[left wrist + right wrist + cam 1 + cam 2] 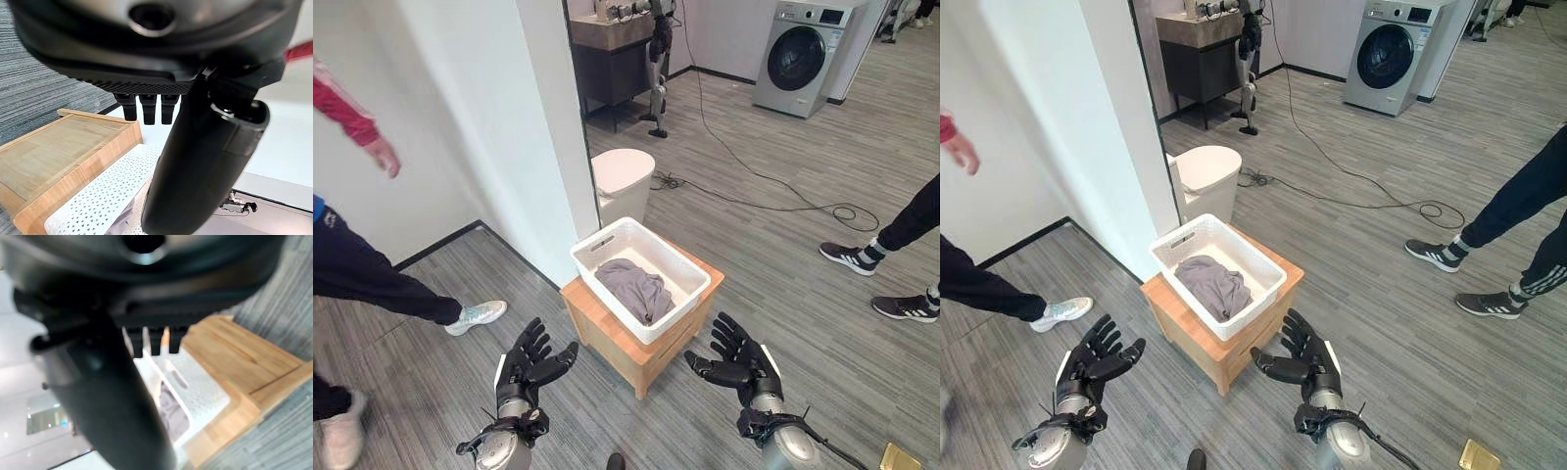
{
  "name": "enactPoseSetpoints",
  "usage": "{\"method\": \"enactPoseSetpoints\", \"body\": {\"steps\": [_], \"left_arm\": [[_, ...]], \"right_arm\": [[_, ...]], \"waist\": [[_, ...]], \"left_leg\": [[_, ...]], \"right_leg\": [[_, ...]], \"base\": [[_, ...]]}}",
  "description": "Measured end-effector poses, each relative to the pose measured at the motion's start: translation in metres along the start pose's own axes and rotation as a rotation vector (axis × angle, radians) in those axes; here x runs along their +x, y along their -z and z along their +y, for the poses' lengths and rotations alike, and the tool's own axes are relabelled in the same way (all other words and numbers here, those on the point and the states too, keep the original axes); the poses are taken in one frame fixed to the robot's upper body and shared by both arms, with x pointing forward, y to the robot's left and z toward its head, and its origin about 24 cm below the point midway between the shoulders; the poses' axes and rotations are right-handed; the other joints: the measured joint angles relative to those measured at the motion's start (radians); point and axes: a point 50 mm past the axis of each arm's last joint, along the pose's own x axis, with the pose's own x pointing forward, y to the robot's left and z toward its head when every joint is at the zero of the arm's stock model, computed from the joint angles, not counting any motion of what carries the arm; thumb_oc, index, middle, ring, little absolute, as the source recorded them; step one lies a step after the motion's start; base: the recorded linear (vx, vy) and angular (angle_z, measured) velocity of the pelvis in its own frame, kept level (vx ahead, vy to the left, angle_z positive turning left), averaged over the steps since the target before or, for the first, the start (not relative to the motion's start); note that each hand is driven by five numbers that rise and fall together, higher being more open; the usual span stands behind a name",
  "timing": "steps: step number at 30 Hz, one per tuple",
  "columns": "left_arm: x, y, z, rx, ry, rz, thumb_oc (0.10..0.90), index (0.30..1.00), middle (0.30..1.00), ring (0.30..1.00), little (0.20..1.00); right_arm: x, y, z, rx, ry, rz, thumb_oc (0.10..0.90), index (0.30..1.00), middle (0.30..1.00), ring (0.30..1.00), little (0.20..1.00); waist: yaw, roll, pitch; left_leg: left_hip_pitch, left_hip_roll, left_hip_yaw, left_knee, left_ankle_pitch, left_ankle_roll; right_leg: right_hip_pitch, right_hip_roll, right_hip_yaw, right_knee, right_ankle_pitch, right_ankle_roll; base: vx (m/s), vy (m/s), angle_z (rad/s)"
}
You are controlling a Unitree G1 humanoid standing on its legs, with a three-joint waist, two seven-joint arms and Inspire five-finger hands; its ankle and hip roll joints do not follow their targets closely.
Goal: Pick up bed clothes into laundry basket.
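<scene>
Left hand (530, 365) hovers open, fingers spread and relaxed, holding nothing, low and to the left of the wooden stand (607, 338), well short of touching it. Right hand (741, 364) mirrors it on the right side of the stand, fingers splayed wide, palm turned inward, also empty. Both wrist views look past straight fingers toward the stand and basket, nothing in either palm.

Grey bed clothes (633, 288) lie crumpled inside the white laundry basket (597, 241), which sits on top of the wooden stand between the two hands. Cloth is bunched against the basket floor, wholly inside the rim, nothing hanging over.

Handling guess: soft, light, floppy fabric, not fragile, not slippery; it would drape and trail if lifted, so the place to take it would be the raised fold in the middle of the heap, pinched from above. Basket looks like thin perforated plastic, light and easy to shove, with handle slots at the ends.

Task looks done or nearly so, judged from the cloth already in the basket.

Bystanders: a person's leg and pale shoe (478, 314) at left, another person's dark shoes (850, 257) at right. White lidded toilet (622, 171) behind the basket, washing machine (799, 57) further back.
</scene>
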Motion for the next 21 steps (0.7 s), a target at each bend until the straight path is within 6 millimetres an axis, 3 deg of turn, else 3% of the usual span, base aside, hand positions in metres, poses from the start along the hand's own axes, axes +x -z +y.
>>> {"method": "enactPoseSetpoints", "body": {"steps": [4, 6, 7, 8, 9, 10, 11, 12, 13, 14, 15, 16, 17, 19, 20, 21], "left_arm": [[0.005, -0.005, -0.005, -0.003, 0.012, -0.019, 0.8, 0.9, 0.9, 0.9, 0.9], [0.022, -0.013, -0.025, 0.004, 0.068, -0.04, 0.8, 0.9, 0.9, 0.9, 0.9], [0.035, -0.021, -0.045, 0.011, 0.131, -0.063, 0.8, 0.9, 0.9, 0.9, 0.9], [0.042, -0.031, -0.059, 0.023, 0.183, -0.094, 0.8, 0.9, 0.9, 0.9, 0.9], [0.046, -0.055, -0.069, 0.032, 0.236, -0.2, 0.8, 0.9, 0.9, 0.9, 0.9], [0.047, -0.062, -0.066, 0.035, 0.231, -0.232, 0.8, 0.9, 0.9, 0.9, 0.9], [0.046, -0.06, -0.063, 0.028, 0.223, -0.226, 0.8, 0.9, 0.9, 0.9, 0.9], [0.041, -0.054, -0.057, 0.003, 0.207, -0.214, 0.8, 0.9, 0.9, 0.9, 0.9], [0.037, -0.052, -0.057, -0.028, 0.197, -0.217, 0.8, 0.9, 0.9, 0.9, 0.9], [0.034, -0.052, -0.046, -0.031, 0.16, -0.224, 0.8, 0.9, 0.9, 0.9, 0.9], [0.029, -0.047, -0.029, -0.017, 0.109, -0.206, 0.8, 0.9, 0.9, 0.9, 0.9], [0.024, -0.037, -0.013, -0.012, 0.053, -0.169, 0.8, 0.9, 0.9, 0.9, 0.9], [0.025, -0.023, 0.005, -0.004, -0.017, -0.095, 0.8, 0.9, 0.9, 0.9, 0.9], [0.012, -0.015, 0.031, -0.004, -0.098, -0.064, 0.8, 0.9, 0.9, 0.9, 0.9], [-0.002, -0.007, 0.05, 0.026, -0.147, -0.016, 0.8, 0.9, 0.9, 0.9, 0.9], [-0.007, -0.002, 0.056, 0.032, -0.166, 0.004, 0.8, 0.9, 0.9, 0.9, 0.9]], "right_arm": [[0.004, -0.004, 0.002, -0.001, -0.005, -0.016, 0.8, 0.9, 0.9, 0.9, 0.9], [0.002, -0.005, -0.006, 0.004, 0.042, -0.027, 0.8, 0.9, 0.9, 0.9, 0.9], [0.001, -0.009, -0.016, -0.003, 0.092, -0.038, 0.8, 0.9, 0.9, 0.9, 0.9], [-0.001, -0.01, -0.019, -0.003, 0.108, -0.043, 0.8, 0.9, 0.9, 0.9, 0.9], [0.004, -0.017, -0.018, -0.01, 0.096, -0.073, 0.8, 0.9, 0.9, 0.9, 0.9], [0.004, -0.02, -0.017, -0.012, 0.086, -0.087, 0.8, 0.9, 0.9, 0.9, 0.9], [0.004, -0.027, -0.017, -0.01, 0.085, -0.123, 0.8, 0.9, 0.9, 0.9, 0.9], [-0.001, -0.03, -0.027, -0.027, 0.113, -0.155, 0.8, 0.9, 0.9, 0.9, 0.9], [-0.003, -0.034, -0.035, -0.046, 0.132, -0.164, 0.8, 0.9, 0.9, 0.9, 0.9], [0.001, -0.037, -0.04, -0.059, 0.143, -0.171, 0.8, 0.9, 0.9, 0.9, 0.9], [0.005, -0.04, -0.042, -0.066, 0.143, -0.176, 0.8, 0.9, 0.9, 0.9, 0.9], [0.007, -0.047, -0.045, -0.085, 0.142, -0.194, 0.8, 0.9, 0.9, 0.9, 0.9], [0.001, -0.047, -0.057, -0.095, 0.187, -0.194, 0.8, 0.9, 0.9, 0.9, 0.9], [0.007, -0.055, -0.054, -0.094, 0.178, -0.217, 0.8, 0.9, 0.9, 0.9, 0.9], [0.01, -0.066, -0.048, -0.072, 0.167, -0.277, 0.8, 0.9, 0.9, 0.9, 0.9], [0.009, -0.07, -0.047, -0.067, 0.163, -0.298, 0.8, 0.9, 0.9, 0.9, 0.9]], "waist": [[0.006, 0.002, 0.001], [0.004, 0.02, 0.017], [-0.005, 0.044, 0.03], [-0.036, 0.049, 0.032], [-0.018, 0.005, 0.057], [-0.006, -0.024, 0.06], [0.0, -0.025, 0.066], [0.0, -0.026, 0.064], [0.006, -0.008, 0.069], [0.012, -0.022, 0.081], [0.055, -0.042, 0.088], [0.074, -0.05, 0.101], [0.018, -0.071, 0.118], [0.059, -0.104, 0.128], [0.034, -0.133, 0.143], [0.024, -0.142, 0.143]], "left_leg": [[-0.008, -0.009, -0.033, 0.0, 0.004, -0.002], [-0.021, -0.029, -0.135, 0.019, 0.021, -0.009], [-0.028, -0.031, -0.257, 0.042, 0.036, -0.025], [-0.067, -0.031, -0.353, 0.073, 0.03, -0.065], [-0.1, -0.055, -0.318, 0.083, -0.01, -0.046], [-0.116, -0.076, -0.318, 0.101, -0.007, -0.046], [-0.146, -0.109, -0.375, 0.13, -0.004, -0.05], [-0.153, -0.113, -0.471, 0.078, -0.003, -0.061], [-0.181, -0.094, -0.5, 0.059, -0.057, -0.129], [-0.232, -0.109, -0.496, 0.127, -0.041, -0.139], [-0.246, -0.103, -0.471, 0.163, -0.054, -0.129], [-0.256, -0.085, -0.369, 0.195, -0.081, -0.124], [-0.25, -0.051, -0.14, 0.242, -0.09, -0.108], [-0.193, 0.006, -0.051, 0.302, -0.131, -0.097], [-0.159, 0.054, 0.033, 0.423, -0.194, -0.113], [-0.119, 0.074, 0.042, 0.453, -0.215, -0.128]], "right_leg": [[-0.003, 0.004, -0.029, 0.044, -0.022, -0.002], [-0.035, 0.011, -0.038, 0.189, -0.06, -0.008], [-0.097, 0.054, 0.056, 0.341, -0.106, -0.04], [-0.129, 0.155, 0.271, 0.413, -0.152, -0.047], [-0.165, 0.207, 0.439, 0.451, -0.181, -0.035], [-0.179, 0.234, 0.523, 0.497, -0.199, -0.039], [-0.174, 0.273, 0.59, 0.531, -0.231, -0.079], [-0.167, 0.289, 0.53, 0.482, -0.213, -0.19], [-0.179, 0.284, 0.463, 0.415, -0.167, -0.211], [-0.199, 0.257, 0.405, 0.361, -0.122, -0.216], [-0.23, 0.246, 0.384, 0.357, -0.089, -0.225], [-0.236, 0.222, 0.31, 0.316, -0.064, -0.216], [-0.198, 0.184, 0.188, 0.226, -0.032, -0.222], [-0.21, 0.173, 0.14, 0.216, -0.006, -0.234], [-0.197, 0.154, 0.062, 0.193, 0.002, -0.235], [-0.196, 0.139, 0.017, 0.191, 0.001, -0.235]], "base": [[-0.09, -0.024, 0.25], [-0.08, -0.091, 1.4], [-0.02, -0.1, 2.63], [-0.13, -0.147, 3.27], [-0.21, -0.234, 2.72], [-0.35, -0.272, 2.26], [-0.39, -0.269, 2.29], [-0.39, -0.268, 2.76], [-0.35, -0.211, 2.91], [-0.39, -0.112, 1.9], [-0.3, -0.021, 1.32], [-0.49, -0.004, 2.5], [-0.4, 0.003, 2.44], [-0.41, 0.019, 1.66], [-0.29, 0.026, 1.28], [-0.23, 0.059, 2.1]]}}
